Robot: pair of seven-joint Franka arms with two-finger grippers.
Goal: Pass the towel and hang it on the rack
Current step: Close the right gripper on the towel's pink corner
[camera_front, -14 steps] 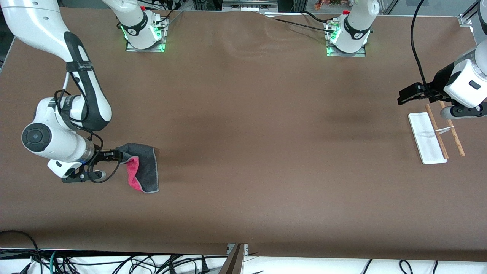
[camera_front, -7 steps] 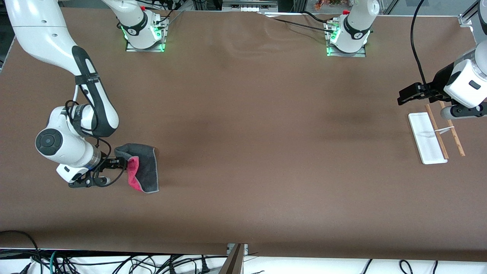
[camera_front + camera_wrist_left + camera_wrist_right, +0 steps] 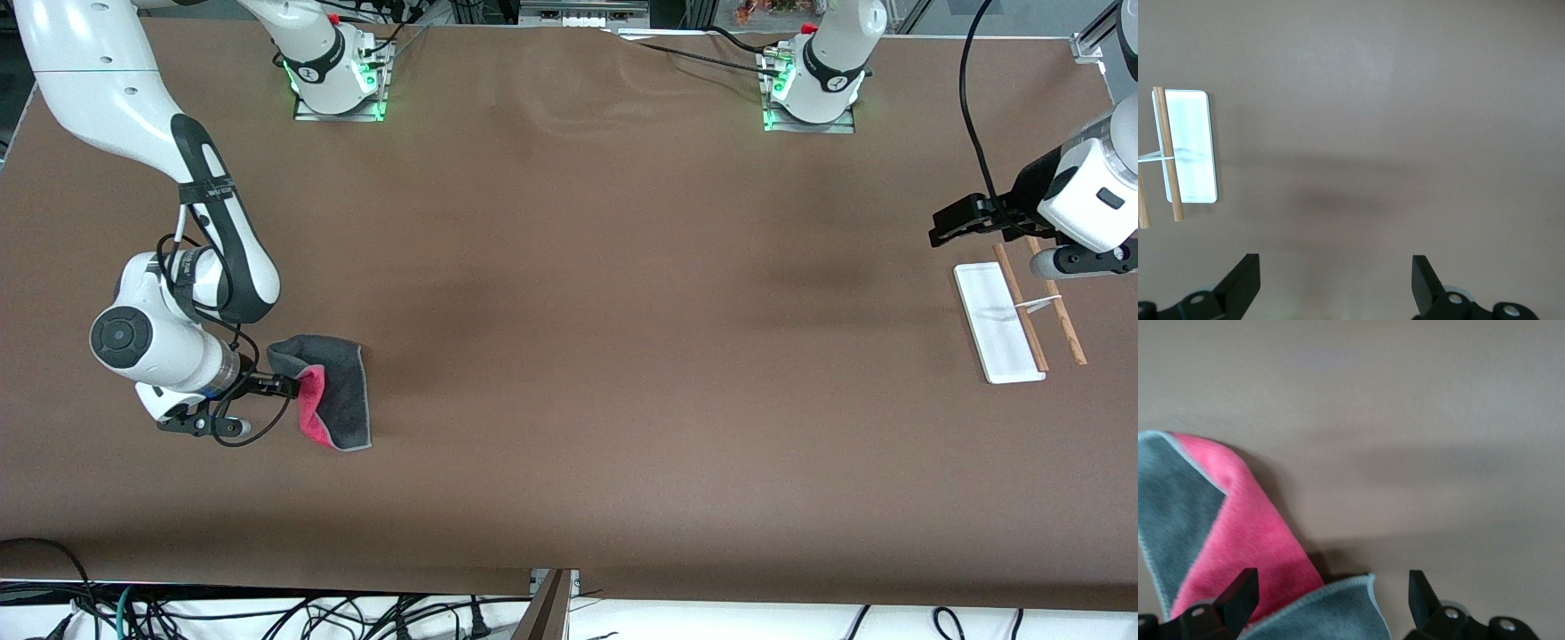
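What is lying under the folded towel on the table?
Only the brown table shows around the towel. A corner is folded over, showing its pink side. The open right tool is at its edge. Anything beneath the cloth is covered.

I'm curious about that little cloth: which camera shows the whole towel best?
The front view: it shows the whole towel lying on the table, dark grey with a pink-red fold. The right wrist view shows only part of it up close, between the open jaws. The left wrist view shows none of it.
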